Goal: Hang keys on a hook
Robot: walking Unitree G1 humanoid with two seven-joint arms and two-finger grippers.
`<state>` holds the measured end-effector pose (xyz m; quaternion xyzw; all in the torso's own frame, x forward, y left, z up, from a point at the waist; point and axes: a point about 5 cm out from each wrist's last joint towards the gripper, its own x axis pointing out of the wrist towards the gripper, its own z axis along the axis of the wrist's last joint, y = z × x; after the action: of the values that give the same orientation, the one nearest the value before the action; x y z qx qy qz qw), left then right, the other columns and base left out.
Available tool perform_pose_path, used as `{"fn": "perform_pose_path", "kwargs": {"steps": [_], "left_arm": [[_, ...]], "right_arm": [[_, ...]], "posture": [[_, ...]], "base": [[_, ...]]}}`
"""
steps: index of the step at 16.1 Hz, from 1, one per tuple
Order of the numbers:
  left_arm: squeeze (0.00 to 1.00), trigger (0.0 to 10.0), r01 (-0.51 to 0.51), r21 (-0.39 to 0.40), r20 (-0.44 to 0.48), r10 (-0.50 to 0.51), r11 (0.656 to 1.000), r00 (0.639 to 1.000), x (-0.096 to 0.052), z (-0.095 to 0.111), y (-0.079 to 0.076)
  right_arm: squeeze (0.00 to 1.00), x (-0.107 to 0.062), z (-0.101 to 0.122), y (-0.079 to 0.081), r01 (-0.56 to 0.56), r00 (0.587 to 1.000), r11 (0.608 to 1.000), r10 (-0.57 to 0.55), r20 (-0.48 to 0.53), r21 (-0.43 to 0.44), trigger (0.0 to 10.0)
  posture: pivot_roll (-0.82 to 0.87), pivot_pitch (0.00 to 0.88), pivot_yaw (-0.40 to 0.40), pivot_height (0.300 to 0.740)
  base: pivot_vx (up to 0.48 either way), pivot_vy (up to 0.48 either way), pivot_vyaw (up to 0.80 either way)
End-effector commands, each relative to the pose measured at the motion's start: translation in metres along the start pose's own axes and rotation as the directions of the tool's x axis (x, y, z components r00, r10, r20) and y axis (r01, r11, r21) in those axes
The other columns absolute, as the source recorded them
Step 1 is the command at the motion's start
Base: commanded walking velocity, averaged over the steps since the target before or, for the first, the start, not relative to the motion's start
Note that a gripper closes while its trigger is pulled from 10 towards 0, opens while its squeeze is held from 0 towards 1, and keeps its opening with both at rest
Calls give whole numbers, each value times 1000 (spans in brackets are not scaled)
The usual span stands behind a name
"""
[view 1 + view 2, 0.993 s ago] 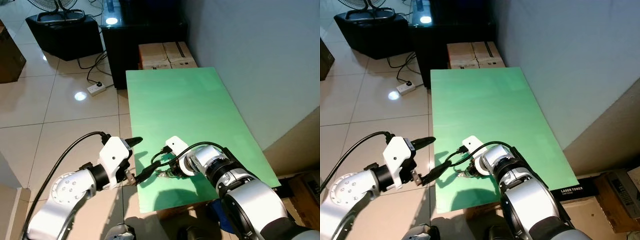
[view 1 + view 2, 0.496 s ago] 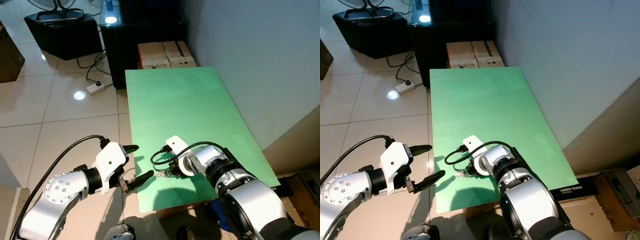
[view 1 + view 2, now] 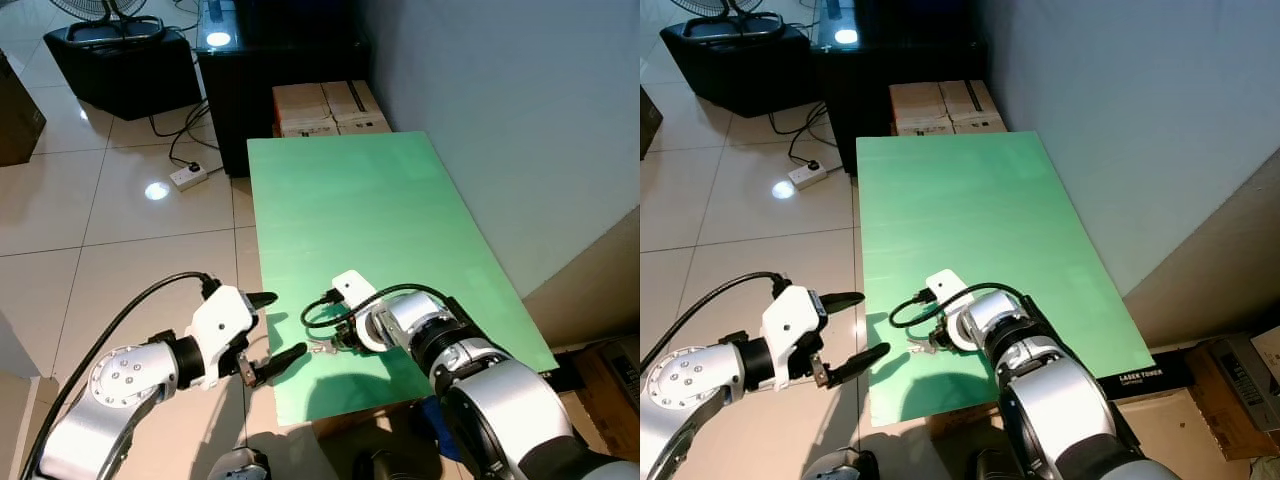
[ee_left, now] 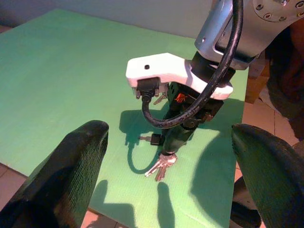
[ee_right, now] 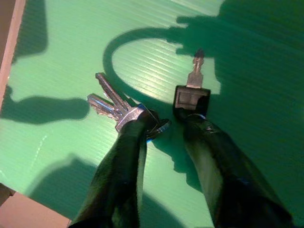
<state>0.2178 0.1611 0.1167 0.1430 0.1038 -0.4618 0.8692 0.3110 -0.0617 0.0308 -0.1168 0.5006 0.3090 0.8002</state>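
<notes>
silver keys point(image 5: 124, 108) between right gripper point(image 5: 164, 124) fingertips (on green table point(image 3: 370, 210)).

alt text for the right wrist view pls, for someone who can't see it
The right gripper reaches its two long black fingers down onto a bunch of silver metal keys lying on a ribbed green table top. One finger touches the silver keys; the other sits at a black-headed key, with a gap between the fingers. The arm's dark shadows fall across the green surface.
</notes>
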Motion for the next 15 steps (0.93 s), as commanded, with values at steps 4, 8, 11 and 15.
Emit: {"fn": "perform_pose_path", "kwargs": {"steps": [4, 8, 11, 15], "left_arm": [[0, 10000, 1, 30, 0, -1, 1000, 1000, 1, 4, 0], [0, 10000, -4, 30, -1, 4, 1000, 1000, 1, 3, 1], [0, 10000, -3, 30, 0, 3, 1000, 1000, 2, 3, 0], [0, 10000, -14, 36, 6, 14, 999, 1000, 5, 3, -1]], "right_arm": [[0, 2, -2, 0, 4, 1000, 1000, -4, 6, 26, 0], [0, 2, -1, 0, 9, 1000, 999, -10, 17, 34, 0], [0, 2, -4, 0, 2, 1000, 999, -3, 13, 39, 0], [0, -1, -4, -10, 22, 999, 997, -25, 47, 75, 0]], "posture": [[36, 166, -49, 740], [36, 166, -49, 740], [33, 161, -55, 740], [31, 142, -70, 740]], "base": [[0, 0, 0], [0, 0, 0], [0, 0, 0], [0, 0, 0]]}}
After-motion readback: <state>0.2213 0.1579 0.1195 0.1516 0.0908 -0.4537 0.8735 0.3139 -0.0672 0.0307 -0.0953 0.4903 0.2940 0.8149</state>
